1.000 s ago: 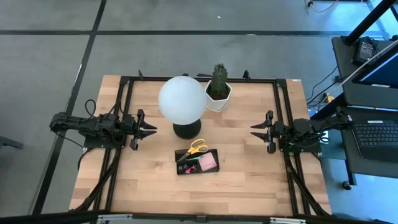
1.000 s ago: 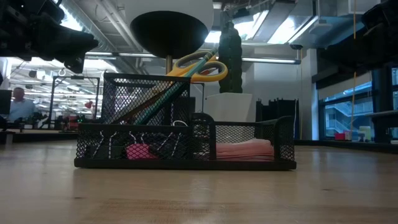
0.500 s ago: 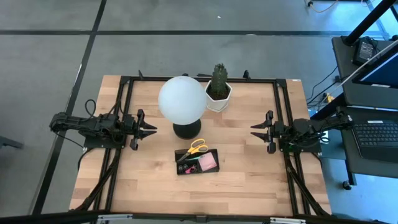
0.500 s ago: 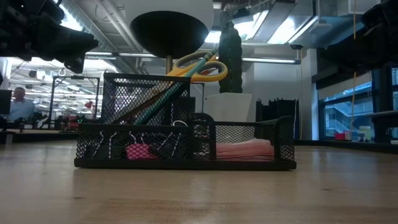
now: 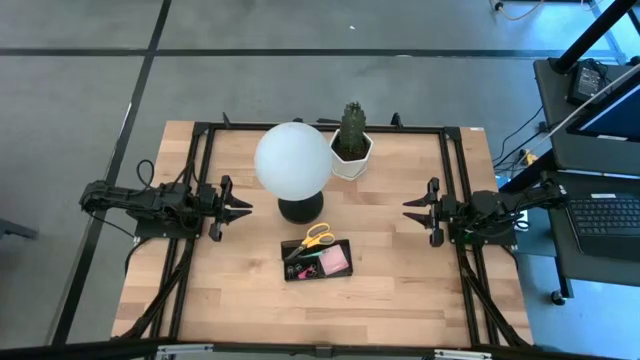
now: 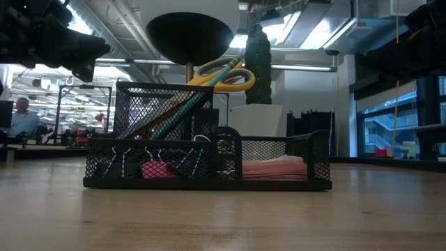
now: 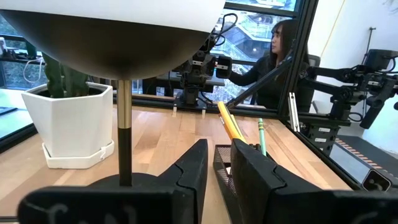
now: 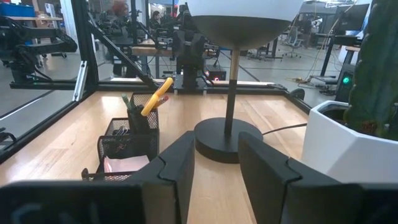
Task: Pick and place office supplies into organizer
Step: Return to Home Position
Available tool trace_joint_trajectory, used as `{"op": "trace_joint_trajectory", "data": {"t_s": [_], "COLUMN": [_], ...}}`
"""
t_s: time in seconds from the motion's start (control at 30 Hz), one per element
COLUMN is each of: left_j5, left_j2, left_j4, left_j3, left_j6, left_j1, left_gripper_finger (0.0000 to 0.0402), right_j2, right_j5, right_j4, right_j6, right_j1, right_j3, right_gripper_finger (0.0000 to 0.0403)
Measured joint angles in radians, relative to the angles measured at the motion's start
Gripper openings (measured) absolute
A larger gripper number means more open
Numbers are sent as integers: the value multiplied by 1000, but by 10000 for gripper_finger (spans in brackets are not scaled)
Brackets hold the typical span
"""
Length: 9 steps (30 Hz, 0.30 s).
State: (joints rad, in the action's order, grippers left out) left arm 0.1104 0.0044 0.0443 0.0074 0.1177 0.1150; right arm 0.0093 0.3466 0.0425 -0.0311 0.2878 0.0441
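The black mesh organizer (image 5: 318,260) stands on the wooden table, near the middle. Yellow-handled scissors (image 5: 318,237) and pencils (image 6: 174,111) lean in its tall cup. A pink sticky-note pad (image 5: 334,261) and a pink binder clip lie in its low compartments. My left gripper (image 5: 240,208) hovers level at the table's left side, open, with nothing between its fingers (image 7: 199,162). My right gripper (image 5: 412,210) hovers level at the right side, also open and empty. Both point toward the table's middle, well away from the organizer.
A white globe lamp (image 5: 293,160) on a round black base (image 5: 300,208) stands just behind the organizer. A potted cactus (image 5: 351,135) sits at the far edge. A black frame (image 5: 200,130) borders the table. A person (image 7: 273,56) sits beyond the table.
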Motion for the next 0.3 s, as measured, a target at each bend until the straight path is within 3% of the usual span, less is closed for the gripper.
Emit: {"op": "trace_joint_trajectory", "data": {"t_s": [0.3], "left_j5": [0], "left_j2": [0], "left_j4": [0], "left_j3": [0], "left_j6": [0], "left_j1": [0], "left_gripper_finger": [64], "right_j2": [0], "right_j5": [0], "right_j4": [0], "right_j6": [-1], "right_j1": [0], "right_j3": [0], "right_gripper_finger": [126]}}
